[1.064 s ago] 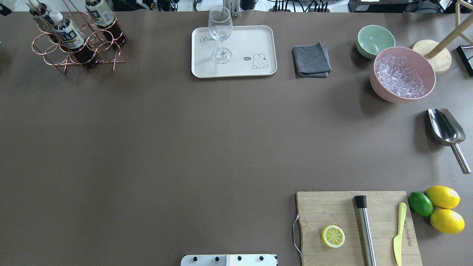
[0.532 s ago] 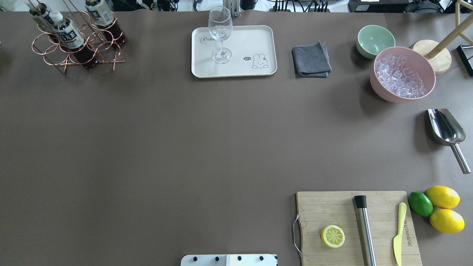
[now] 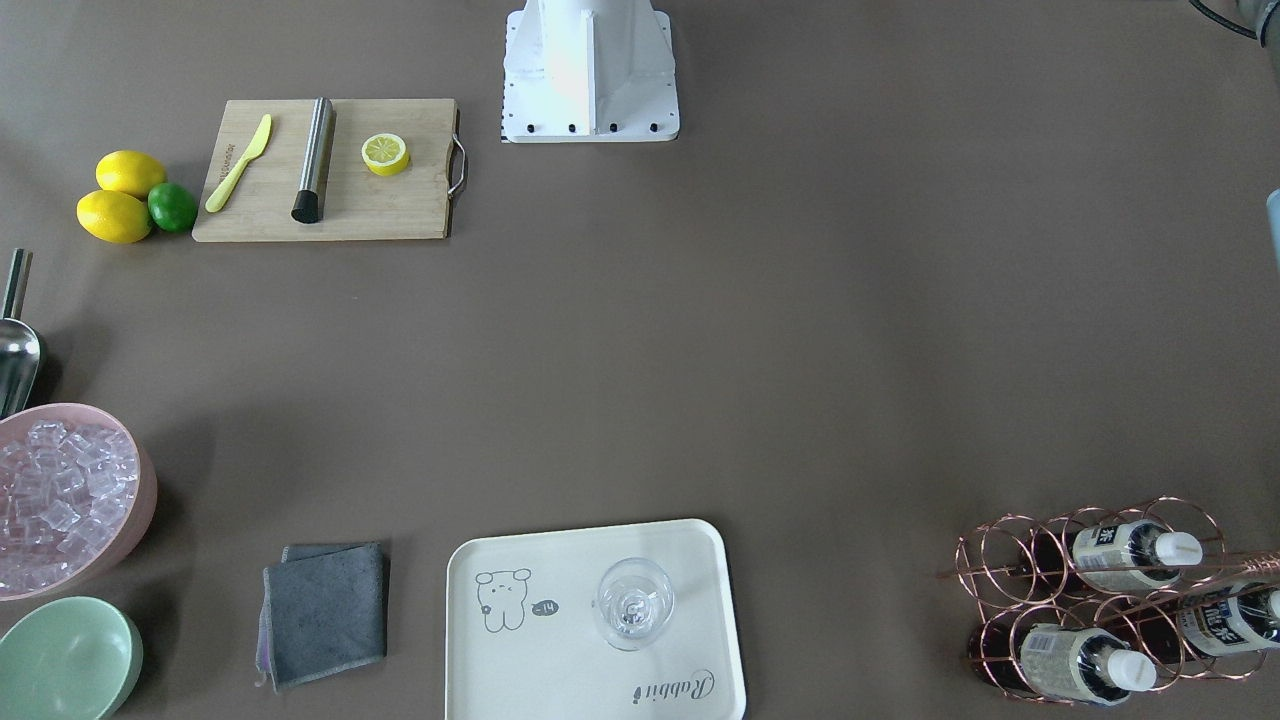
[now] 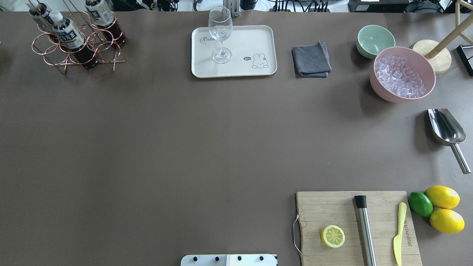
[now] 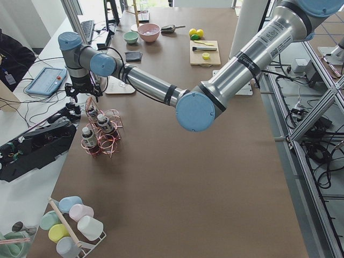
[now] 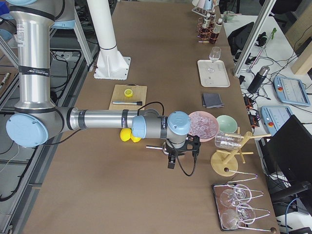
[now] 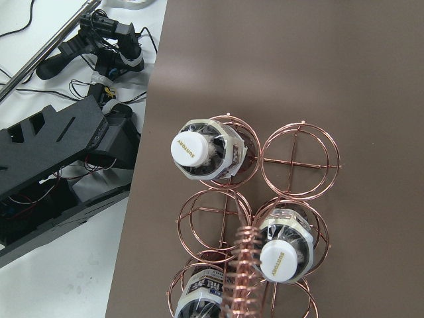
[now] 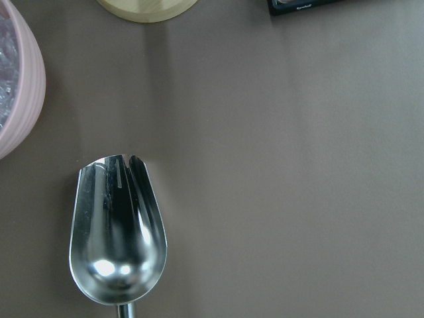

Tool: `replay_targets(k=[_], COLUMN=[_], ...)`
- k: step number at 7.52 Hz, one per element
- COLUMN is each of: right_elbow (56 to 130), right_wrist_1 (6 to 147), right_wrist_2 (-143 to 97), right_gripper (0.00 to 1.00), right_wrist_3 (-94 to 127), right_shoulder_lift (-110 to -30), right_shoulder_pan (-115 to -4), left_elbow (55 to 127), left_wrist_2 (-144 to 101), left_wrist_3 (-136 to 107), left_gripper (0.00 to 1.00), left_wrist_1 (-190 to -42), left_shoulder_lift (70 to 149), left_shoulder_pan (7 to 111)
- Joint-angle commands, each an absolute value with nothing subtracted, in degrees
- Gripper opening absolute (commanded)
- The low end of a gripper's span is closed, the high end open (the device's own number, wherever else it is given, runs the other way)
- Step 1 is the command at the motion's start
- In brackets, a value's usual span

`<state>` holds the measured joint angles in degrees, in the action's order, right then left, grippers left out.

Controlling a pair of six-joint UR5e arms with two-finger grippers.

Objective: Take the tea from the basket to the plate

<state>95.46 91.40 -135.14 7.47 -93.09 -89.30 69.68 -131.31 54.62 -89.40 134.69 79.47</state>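
**Left arm over the basket, tea straight below**

The left gripper (image 5: 83,95) hangs above the basket (image 7: 301,159). No close view shows its fingers, but it is wide open.

In the left wrist view the tea (image 7: 192,149) stands upright in a ring, cap toward the lens, at about 10 o'clock from centre. A second bottle (image 7: 281,255) sits at 5 o'clock beside the twisted handle (image 7: 242,278), which I judge the likelier snag. The table (image 7: 278,66) ends close by at 9 o'clock. A straight lift along the bottle's axis looks called for.

In the overhead view the plate (image 4: 258,37) lies at 3 o'clock from the basket, well apart, with bare table between. A wine glass (image 4: 220,33) stands on the plate's basket-side half.

The right gripper (image 6: 183,153) is far off over the scoop (image 8: 118,232). It is wide open too.
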Motion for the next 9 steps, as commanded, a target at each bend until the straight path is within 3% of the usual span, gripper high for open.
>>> replay_targets(k=[1,2,3,4,8,9], right_elbow=[95.71,95.54,95.71,95.71,95.45,95.71], right_wrist_1=[91.41,91.41,91.41,91.41,91.41,91.49], right_wrist_2=[-135.17,-135.18,-135.18,-135.18,-135.18,-135.26], right_gripper=[0.99,0.99,0.99,0.99,0.99,0.99], right_wrist_3=[7.47,7.47,7.56,7.56,7.56,7.56], right_shoulder_lift=[-93.34,-93.25,-93.34,-93.34,-93.34,-93.43], right_shoulder_pan=[-89.30,-89.30,-89.30,-89.30,-89.30,-89.38], left_elbow=[67.95,67.94,67.94,68.03,68.73,72.04], left_wrist_2=[-131.31,-131.31,-131.31,-131.40,-131.66,-131.75], left_wrist_3=[53.52,53.70,53.88,54.05,54.05,55.79], left_gripper=[0.88,0.65,0.23,0.00,0.00,0.00], left_wrist_1=[-90.00,-90.00,-90.00,-90.09,-87.12,-81.79], left_shoulder_lift=[135.18,135.18,135.18,135.09,137.45,138.33], left_shoulder_pan=[78.23,78.22,78.22,78.22,79.79,80.24])
